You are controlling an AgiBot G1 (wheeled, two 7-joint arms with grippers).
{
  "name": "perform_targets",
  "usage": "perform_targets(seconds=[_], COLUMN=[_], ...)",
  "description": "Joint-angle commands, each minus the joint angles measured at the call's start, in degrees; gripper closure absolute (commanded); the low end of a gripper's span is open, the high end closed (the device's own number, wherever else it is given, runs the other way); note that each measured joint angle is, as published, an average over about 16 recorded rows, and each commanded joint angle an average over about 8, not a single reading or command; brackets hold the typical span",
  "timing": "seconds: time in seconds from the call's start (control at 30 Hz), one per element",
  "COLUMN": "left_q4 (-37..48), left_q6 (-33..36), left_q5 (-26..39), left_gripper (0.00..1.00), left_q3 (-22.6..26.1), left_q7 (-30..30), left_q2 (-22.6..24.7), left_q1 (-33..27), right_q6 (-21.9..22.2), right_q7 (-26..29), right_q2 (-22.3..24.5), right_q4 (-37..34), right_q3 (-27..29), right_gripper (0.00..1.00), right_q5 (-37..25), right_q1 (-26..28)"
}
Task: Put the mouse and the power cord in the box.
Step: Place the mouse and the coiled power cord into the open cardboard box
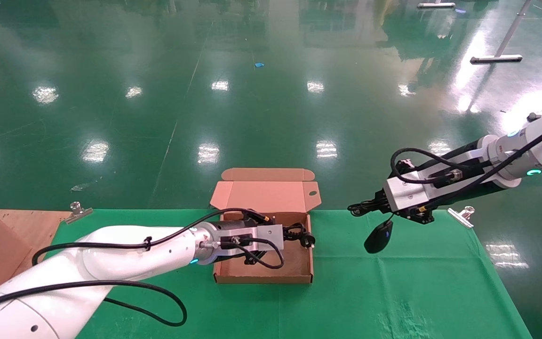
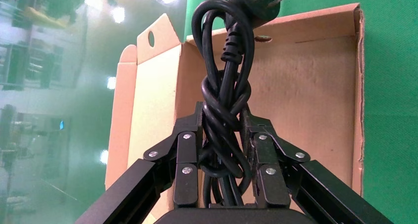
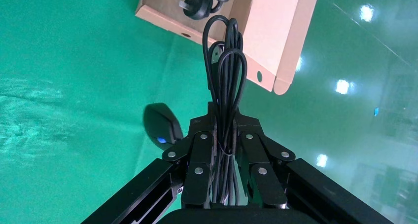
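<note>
The left gripper, fingers clamped on the one power cord, reaches rightward over the single open box (plug end above its right wall). The right gripper, pinching the bundled wire, reaches in from the right; one mouse dangles above the green cloth, right of the box.

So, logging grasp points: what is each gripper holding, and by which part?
Left gripper: power cord by its bunched middle. Right gripper: mouse by its bundled wire.
</note>
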Motion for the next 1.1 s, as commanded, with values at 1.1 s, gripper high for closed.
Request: perform_targets(seconds=[1.1], left_q4=[6.14], left_q6=[34.35], left_q5=[-35.30], left_gripper=[0.00], left_q3=[-10.68], left_q7=[17.16], left_q2=[-22.70], left_q1=[-2.45], right_q6=[18.28], right_q7=[9.89], right_q2=[-12.56], right_q4=[15.04], right_q3=[-9.40], right_gripper=[1.00], right_q5=[4.33], right_q1=[-8.83])
